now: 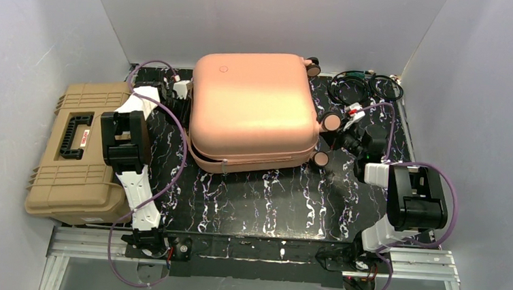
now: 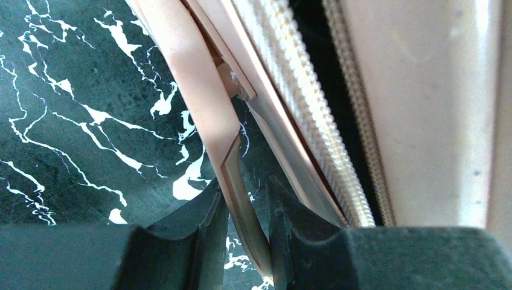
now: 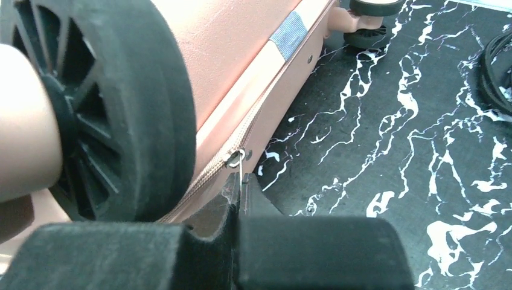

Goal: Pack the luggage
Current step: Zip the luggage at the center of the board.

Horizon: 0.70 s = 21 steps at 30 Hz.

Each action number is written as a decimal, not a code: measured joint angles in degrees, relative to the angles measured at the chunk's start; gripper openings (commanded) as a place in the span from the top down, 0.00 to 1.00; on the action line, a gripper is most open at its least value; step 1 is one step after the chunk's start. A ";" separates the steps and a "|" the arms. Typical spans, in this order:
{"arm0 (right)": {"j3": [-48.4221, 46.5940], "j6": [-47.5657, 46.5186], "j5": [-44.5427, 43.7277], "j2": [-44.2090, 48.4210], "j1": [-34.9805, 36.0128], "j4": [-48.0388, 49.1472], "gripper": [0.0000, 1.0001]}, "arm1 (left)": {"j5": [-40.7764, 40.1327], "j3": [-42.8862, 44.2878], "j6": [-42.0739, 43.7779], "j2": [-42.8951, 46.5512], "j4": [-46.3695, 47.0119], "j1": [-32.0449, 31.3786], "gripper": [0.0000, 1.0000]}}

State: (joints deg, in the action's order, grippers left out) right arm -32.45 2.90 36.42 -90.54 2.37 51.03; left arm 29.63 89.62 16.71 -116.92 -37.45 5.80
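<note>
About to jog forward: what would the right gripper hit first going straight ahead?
The right gripper, shut on the zipper pull, would likely meet the luggage at its zipper seam just ahead; depth is unclear.

The luggage [image 1: 253,107] shell is showing smooth, faintly glossy peach plastic, and its trim [image 2: 202,103] is showing the same finish. The zipper [image 2: 296,96] is showing woven cloth tape and a bright metal pull [image 3: 235,158]. The wheel [image 3: 139,90] is appearing matt black. The table [image 1: 270,200] is presenting a polished, black marble-look surface. The toolbox [image 1: 76,153] is showing ribbed, matt tan plastic.
</note>
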 measured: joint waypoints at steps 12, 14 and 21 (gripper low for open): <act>8.66 3.28 5.11 6.25 -1.42 8.17 0.99 | -0.02 0.61 -2.34 -0.37 0.98 -0.44 1.00; 10.82 -1.16 5.25 11.45 -0.76 4.26 0.99 | -0.04 1.38 -1.42 -0.96 0.87 -0.79 1.00; 17.16 -5.27 8.98 20.85 -1.25 1.22 0.99 | -0.28 2.58 2.49 -1.81 1.20 -2.86 1.00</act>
State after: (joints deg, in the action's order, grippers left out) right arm -15.29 -2.37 45.41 -69.69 1.13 52.25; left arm 29.34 92.20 19.20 -118.74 -36.25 2.94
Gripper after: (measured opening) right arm 0.041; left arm 0.239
